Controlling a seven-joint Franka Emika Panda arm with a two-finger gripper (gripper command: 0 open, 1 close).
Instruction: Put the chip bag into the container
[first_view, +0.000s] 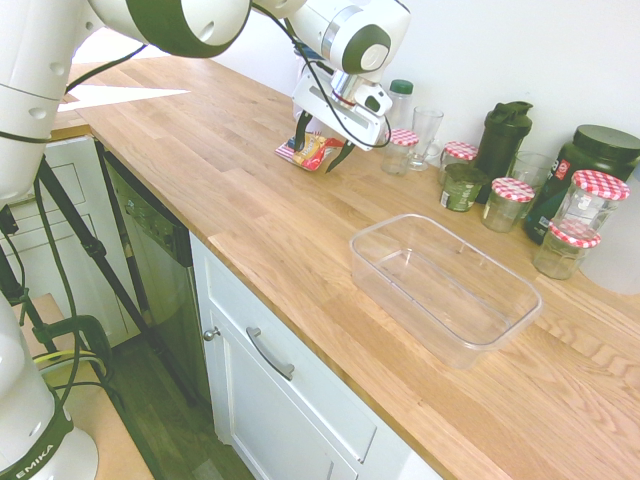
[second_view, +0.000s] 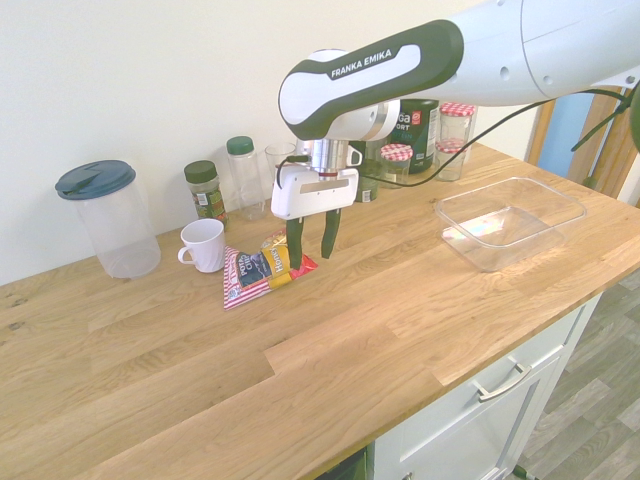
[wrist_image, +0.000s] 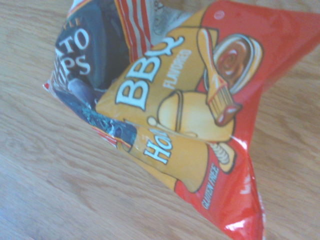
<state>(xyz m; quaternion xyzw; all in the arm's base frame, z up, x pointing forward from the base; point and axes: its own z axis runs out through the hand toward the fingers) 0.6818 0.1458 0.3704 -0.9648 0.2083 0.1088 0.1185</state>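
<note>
On the countertop (second_view: 400, 300) | chip bag (second_view: 262, 271) flat, long axis parallel to wall | fingers (second_view: 295, 243) spread, empty

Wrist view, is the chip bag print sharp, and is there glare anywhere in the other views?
Wrist view: chip bag print is readable, slightly soft, with foil glints. First exterior view: far countertop blown out white. Second exterior view: evenly lit, bright reflection inside the container.
</note>
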